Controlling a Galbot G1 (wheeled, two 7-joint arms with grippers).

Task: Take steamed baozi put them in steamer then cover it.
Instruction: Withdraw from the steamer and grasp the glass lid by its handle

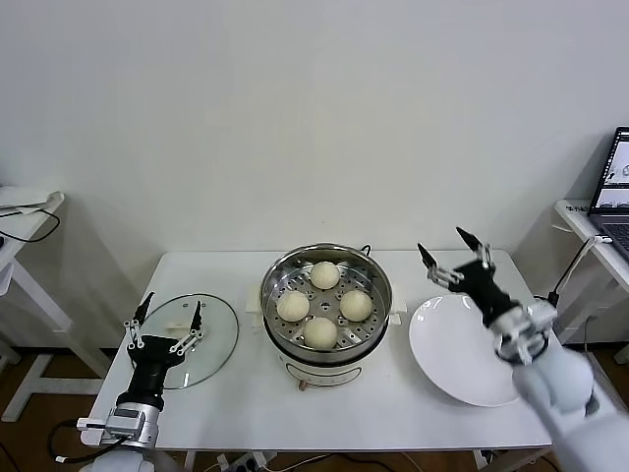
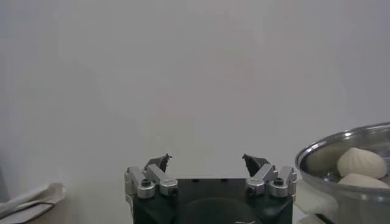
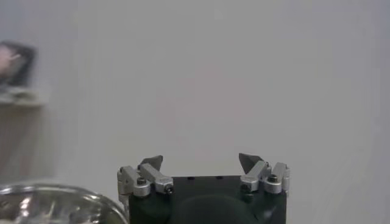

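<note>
Several cream-white baozi point(image 1: 323, 274) lie on the perforated tray inside the shiny steel steamer point(image 1: 371, 327), which stands uncovered at the middle of the white table; two of the baozi point(image 2: 361, 163) show in the left wrist view. The glass cover point(image 1: 218, 342) with its white handle lies flat on the table to the steamer's left. My left gripper point(image 1: 168, 315) hovers open well above the cover, nothing between its fingers. My right gripper point(image 1: 447, 251) is open and empty, raised above the table to the right of the steamer. Both wrist views face the bare wall.
An empty white plate point(image 1: 442, 344) lies on the table at the right, under my right arm. A laptop point(image 1: 614, 192) sits on a side table at far right, and another white table point(image 1: 22, 221) stands at far left.
</note>
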